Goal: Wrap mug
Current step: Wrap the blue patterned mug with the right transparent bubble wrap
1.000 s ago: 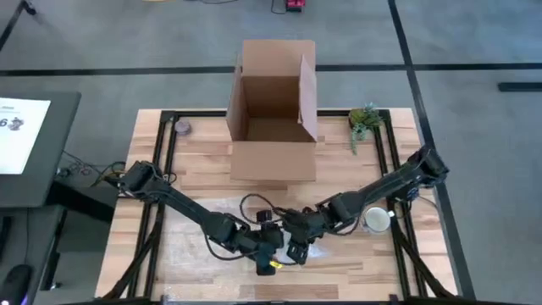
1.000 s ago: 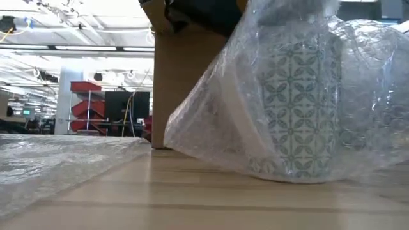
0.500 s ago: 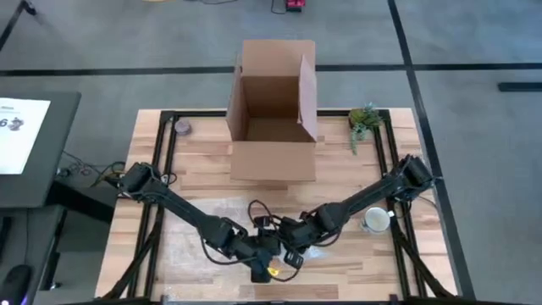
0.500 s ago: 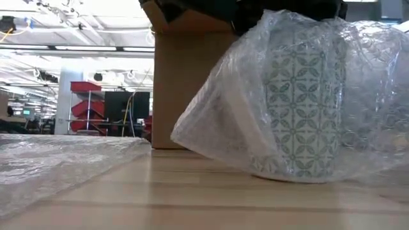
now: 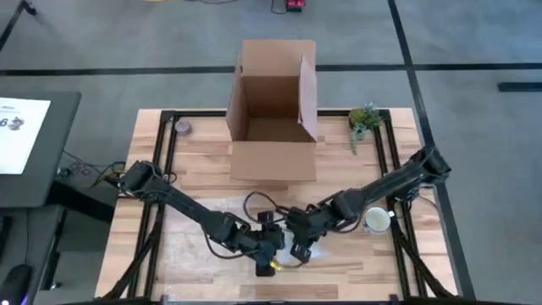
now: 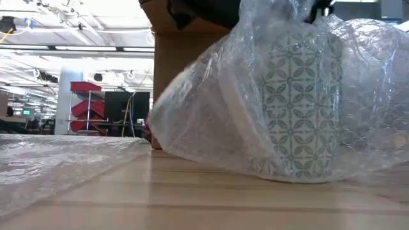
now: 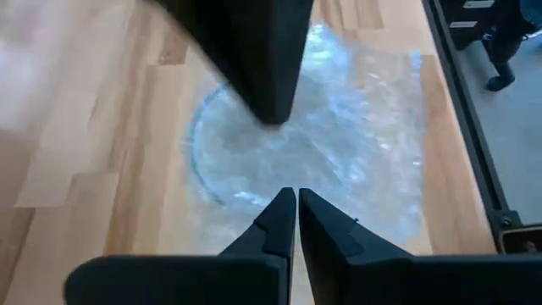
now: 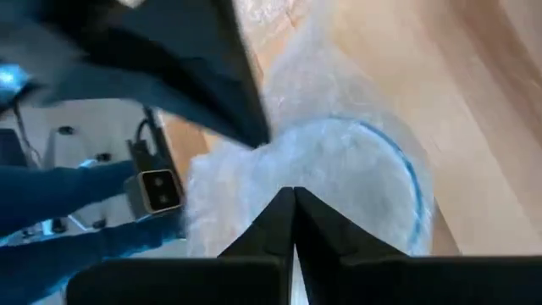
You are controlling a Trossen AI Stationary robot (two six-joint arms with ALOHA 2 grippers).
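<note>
Standing upright on the bench (image 5: 203, 174) near its front edge, the mug (image 6: 300, 108) had its long axis vertical — patterned wall showing through the bubble wrap (image 6: 211, 121) draped over it. Both hands met just above it: the left hand (image 5: 269, 247) and the right hand (image 5: 298, 240), each with its 2 fingers pressed together, pinching the wrap over the mug's rim. Behind them stood an open cardboard box (image 5: 273, 110).

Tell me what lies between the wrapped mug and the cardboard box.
In the high view, the hands and their looping cables, over the wooden table, separate the bubble-wrapped mug from the cardboard box.
</note>
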